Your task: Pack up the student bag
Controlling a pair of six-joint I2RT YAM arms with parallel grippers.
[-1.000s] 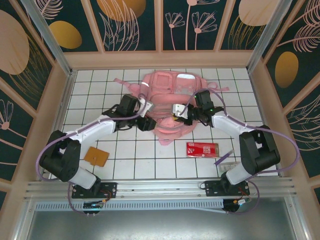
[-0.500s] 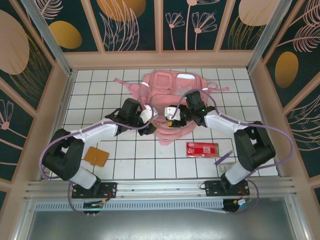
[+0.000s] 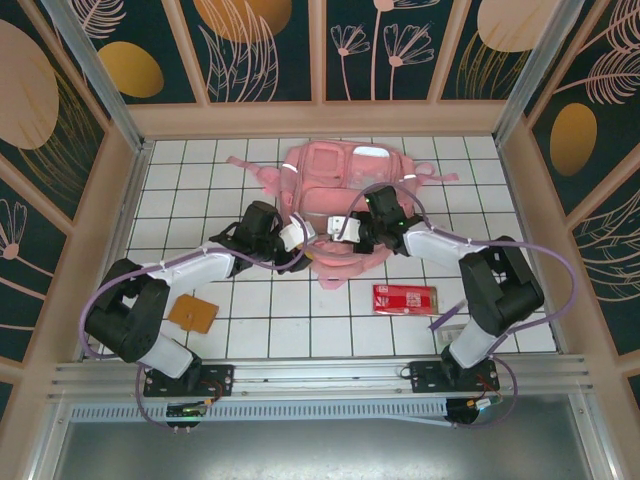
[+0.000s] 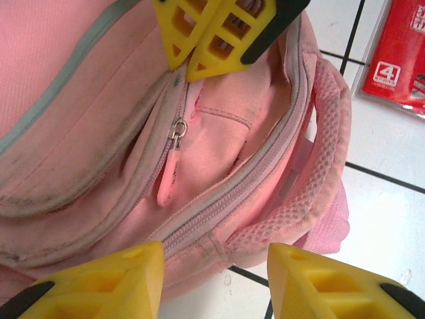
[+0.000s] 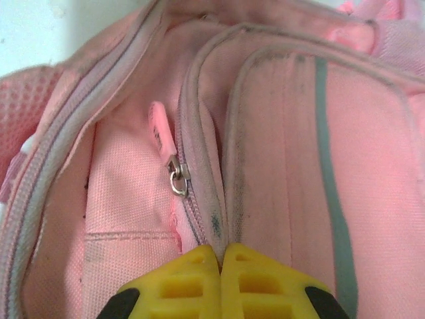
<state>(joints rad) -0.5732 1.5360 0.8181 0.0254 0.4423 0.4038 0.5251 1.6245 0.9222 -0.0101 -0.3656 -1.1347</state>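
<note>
The student bag (image 3: pixel 340 185), a soft pink backpack, lies on the white tiled table at the middle back, its near pocket unzipped and gaping (image 4: pixel 226 126). My right gripper (image 5: pixel 221 256) is shut, pinching the grey-smudged zipper edge of that pocket (image 5: pixel 212 219) just below the metal zipper pull (image 5: pixel 178 179). From above, the right gripper (image 3: pixel 330 235) sits at the bag's near end. My left gripper (image 4: pixel 212 279) stands open at the bag's near edge with nothing between its fingers, straddling the mesh-padded rim (image 4: pixel 312 199). From above, the left gripper (image 3: pixel 308 245) faces the right one closely.
A red packet (image 3: pixel 405 297) lies on the tiles right of centre, near the bag; it also shows beside the bag in the left wrist view (image 4: pixel 398 53). A brown square card (image 3: pixel 192 313) lies at the near left. Wooden walls (image 3: pixel 100 220) close in the table.
The right gripper moved down at the bag's near end, then shut on the pocket's zipper edge. The left gripper turned and dipped slightly.
</note>
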